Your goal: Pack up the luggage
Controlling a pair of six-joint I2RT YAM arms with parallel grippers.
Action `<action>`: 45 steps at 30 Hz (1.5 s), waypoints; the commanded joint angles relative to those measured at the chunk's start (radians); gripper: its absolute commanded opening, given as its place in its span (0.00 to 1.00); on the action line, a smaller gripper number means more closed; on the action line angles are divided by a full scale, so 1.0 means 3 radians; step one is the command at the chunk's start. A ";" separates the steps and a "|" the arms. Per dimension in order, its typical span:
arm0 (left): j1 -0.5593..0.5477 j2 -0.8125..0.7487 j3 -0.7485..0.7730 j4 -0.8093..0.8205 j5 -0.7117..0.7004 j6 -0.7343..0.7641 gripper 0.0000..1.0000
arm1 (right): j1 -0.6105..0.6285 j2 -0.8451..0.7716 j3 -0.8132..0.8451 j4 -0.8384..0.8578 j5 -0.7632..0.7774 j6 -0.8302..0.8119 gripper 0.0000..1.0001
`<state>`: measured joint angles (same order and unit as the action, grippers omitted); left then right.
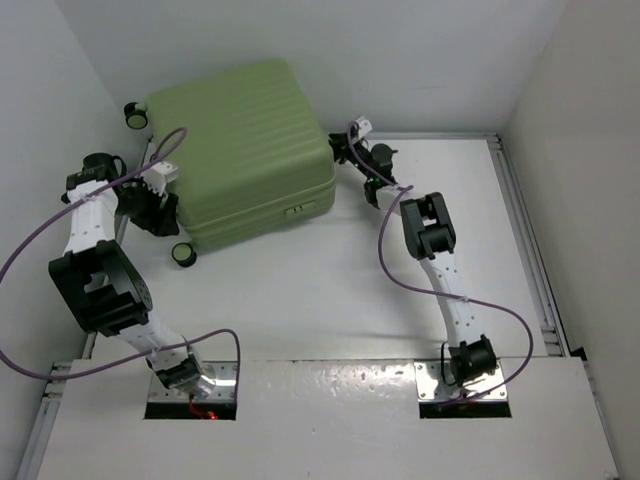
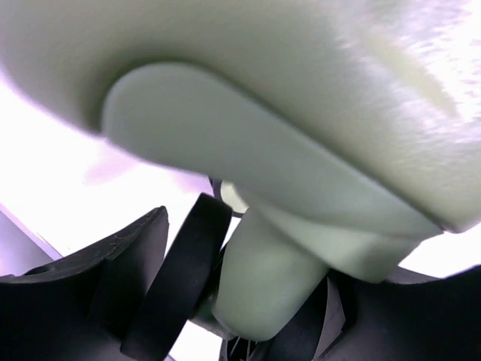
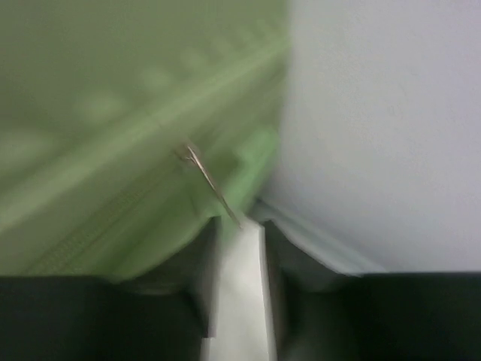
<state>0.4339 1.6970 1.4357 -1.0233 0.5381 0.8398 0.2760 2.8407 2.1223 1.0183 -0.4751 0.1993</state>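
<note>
1. Large light green hard-shell suitcase (image 1: 245, 145): one even green all over, with parallel ribs running across its shell.
2. Round caster wheels (image 1: 184, 254) on the suitcase: black tyres, green hubs.
3. Flat table top (image 1: 330, 290): plain white.
4. Thin looping cables (image 1: 383, 250): purple.
5. Jointed robot arms (image 1: 450, 290): white links, black joints.
6. Small metal zipper pull (image 3: 210, 184): silvery.

The overhead camera sits above and behind my two bases, looking down and forward over the whole table (image 1: 330, 290), far enough to take in both arms and the green suitcase (image 1: 240, 150) at the far left. My left wrist camera is pressed in very close beneath the suitcase (image 2: 316, 90) shell, facing up past a rounded light green piece (image 2: 180, 278). My right wrist camera, blurred, faces the suitcase (image 3: 113, 113) side at close range, by its zip pull (image 3: 210, 184). All three views share the suitcase.
</note>
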 commanded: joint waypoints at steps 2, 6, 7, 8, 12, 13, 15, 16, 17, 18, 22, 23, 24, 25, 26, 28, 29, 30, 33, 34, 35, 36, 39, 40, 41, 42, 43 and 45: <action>-0.0163 0.0092 -0.0183 0.2112 -0.0490 -0.1709 0.33 | -0.0173 -0.0528 -0.0884 0.0322 0.0434 0.0138 0.50; -0.0163 -0.0348 -0.0367 0.2449 -0.0311 -0.2052 0.75 | -0.0199 -0.1005 -0.1469 0.0400 0.0300 0.0251 0.64; -0.0193 -0.0476 -0.0413 0.2531 -0.0245 -0.2109 0.89 | -0.0199 -0.1052 -0.1556 0.0394 0.0265 0.0266 0.66; -0.0194 -0.0745 -0.0530 0.2683 -0.0158 -0.2180 0.98 | -0.0199 -0.1108 -0.1760 0.0374 0.0239 0.0322 0.68; -0.0316 -0.1354 -0.0700 0.2808 -0.0009 -0.2333 1.00 | -0.0199 -0.1420 -0.2154 0.0287 0.0249 0.0440 0.70; -0.0316 -0.1453 -0.0700 0.2838 0.0026 -0.2385 1.00 | -0.0199 -0.1486 -0.2196 0.0257 0.0269 0.0465 0.70; -0.0316 -0.1632 -0.0731 0.2838 0.0057 -0.2548 1.00 | -0.0224 -0.1553 -0.2293 0.0180 0.0361 0.0506 0.67; -0.0316 -0.1789 -0.0731 0.2838 0.0002 -0.2605 1.00 | -0.0245 -0.1594 -0.2294 0.0119 0.0392 0.0532 0.61; -0.0316 -0.1857 -0.0731 0.2838 -0.0054 -0.2671 1.00 | -0.0245 -0.1625 -0.2294 0.0047 0.0478 0.0573 0.58; -0.0316 -0.1918 -0.0731 0.2838 -0.0126 -0.2834 1.00 | -0.0275 -0.1640 -0.2268 -0.0009 0.0494 0.0603 0.54; -0.0184 -0.2042 -0.0721 0.2920 -0.0524 -0.3432 1.00 | -0.0317 -0.1564 -0.2084 -0.0203 0.0566 0.0690 0.27; -0.0183 -0.2042 -0.0721 0.2920 -0.0591 -0.3550 1.00 | -0.0332 -0.1544 -0.1988 -0.0244 0.0576 0.0711 0.24; -0.0138 -0.2001 -0.0680 0.2920 -0.0663 -0.3652 0.95 | -0.0327 -0.1518 -0.1926 -0.0412 0.0597 0.0741 0.22; -0.0087 -0.1955 -0.0614 0.2920 -0.0770 -0.3871 0.82 | -0.0337 -0.1447 -0.1728 -0.0484 0.0587 0.0853 0.22; -0.0086 -0.1889 -0.0568 0.2920 -0.1034 -0.3949 0.71 | -0.0408 -0.1370 -0.1655 -0.0622 0.0577 0.0900 0.22; -0.0056 -0.1593 -0.0334 0.2696 -0.1357 -0.4087 0.49 | -0.0362 -0.1237 -0.1248 -0.0964 0.0408 0.1159 0.22; -0.0015 -0.1480 -0.0266 0.2645 -0.1445 -0.4088 0.44 | -0.0363 -0.1054 -0.1124 -0.1052 0.0332 0.1252 0.22; -0.0015 -0.1363 -0.0190 0.2583 -0.1496 -0.4088 0.41 | -0.0368 -0.0992 -0.1006 -0.1220 0.0169 0.1405 0.22; -0.0015 -0.0958 -0.0010 0.2491 -0.1589 -0.4134 0.34 | -0.0363 -0.0721 -0.0373 -0.1364 -0.0185 0.1672 0.23; -0.0015 -0.0866 -0.0010 0.2491 -0.1589 -0.4134 0.34 | -0.0347 -0.0695 -0.0315 -0.1471 -0.0256 0.1662 0.23; -0.0015 -0.0764 0.0081 0.2491 -0.1589 -0.4164 0.32 | -0.0297 -0.0689 -0.0269 -0.1543 -0.0252 0.1627 0.23; -0.0015 -0.0530 0.0143 0.2491 -0.1523 -0.4165 0.32 | -0.0251 -0.0705 -0.0279 -0.1619 -0.0247 0.1449 0.23; -0.0015 -0.0161 0.0342 0.2491 -0.1350 -0.4165 0.31 | -0.0179 -0.0730 -0.0366 -0.1635 -0.0267 0.1345 0.27; -0.0015 0.0053 0.0373 0.2491 -0.1349 -0.4165 0.31 | -0.0179 -0.0705 -0.0366 -0.1651 -0.0287 0.1355 0.27; -0.0060 0.0136 0.0374 0.2572 -0.1308 -0.4195 0.33 | -0.0163 -0.0700 -0.0371 -0.1575 -0.0348 0.1386 0.30; -0.0101 0.0208 0.0374 0.2648 -0.1308 -0.4165 0.33 | -0.0133 -0.0684 -0.0381 -0.1554 -0.0374 0.1487 0.31; -0.0102 0.0325 0.0338 0.2695 -0.1267 -0.4165 0.34 | -0.0112 -0.0674 -0.0396 -0.1523 -0.0430 0.1529 0.33; -0.0137 0.0468 0.0368 0.2823 -0.1084 -0.4165 0.35 | -0.0076 -0.0674 -0.0503 -0.1375 -0.0553 0.1600 0.34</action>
<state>0.4118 1.8145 1.5105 -0.2512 0.1429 -0.3943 0.2348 2.6347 1.9873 0.5453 -0.5613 0.6346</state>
